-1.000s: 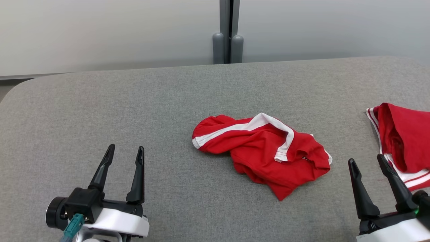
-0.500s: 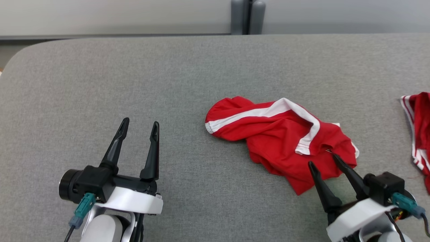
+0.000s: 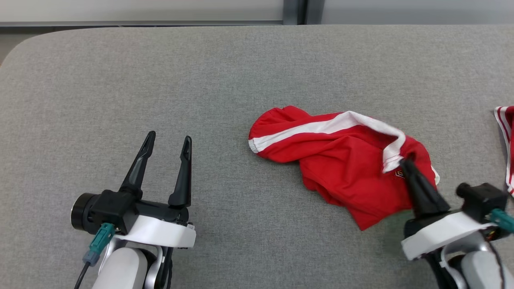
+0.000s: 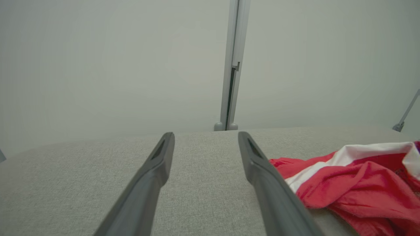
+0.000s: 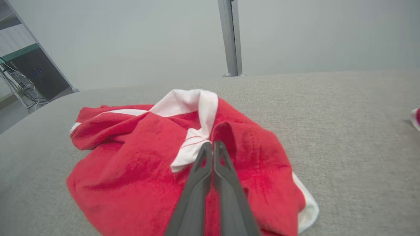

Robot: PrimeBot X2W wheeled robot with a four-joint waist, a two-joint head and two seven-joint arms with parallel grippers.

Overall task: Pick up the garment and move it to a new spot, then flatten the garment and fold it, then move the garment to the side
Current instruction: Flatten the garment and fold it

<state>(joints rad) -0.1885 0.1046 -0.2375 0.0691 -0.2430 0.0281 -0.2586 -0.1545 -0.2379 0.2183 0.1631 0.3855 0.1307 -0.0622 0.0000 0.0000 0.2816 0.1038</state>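
Though one dark shape overhead, right fingers [image 5: 197,186] together on garment [image 5: 131,164] close-up.

Red-and-white cloth [image 3: 506,148] cut off at head view's right edge. Small dark label [image 3: 398,174] on garment [image 3: 341,160], by my right end effector [image 3: 404,163], too small to read.

Count: 2 red garments with white trim, the crumpled garment [image 3: 345,160] mid-table and a second garment [image 3: 509,132] cut off at the right edge. 2 grippers, left gripper [image 3: 169,137] and right gripper [image 3: 403,162], 2 dark fingers [image 3: 182,172] each. 1 grey table [image 3: 160,80]. 1 grey post [image 3: 295,12] behind it.
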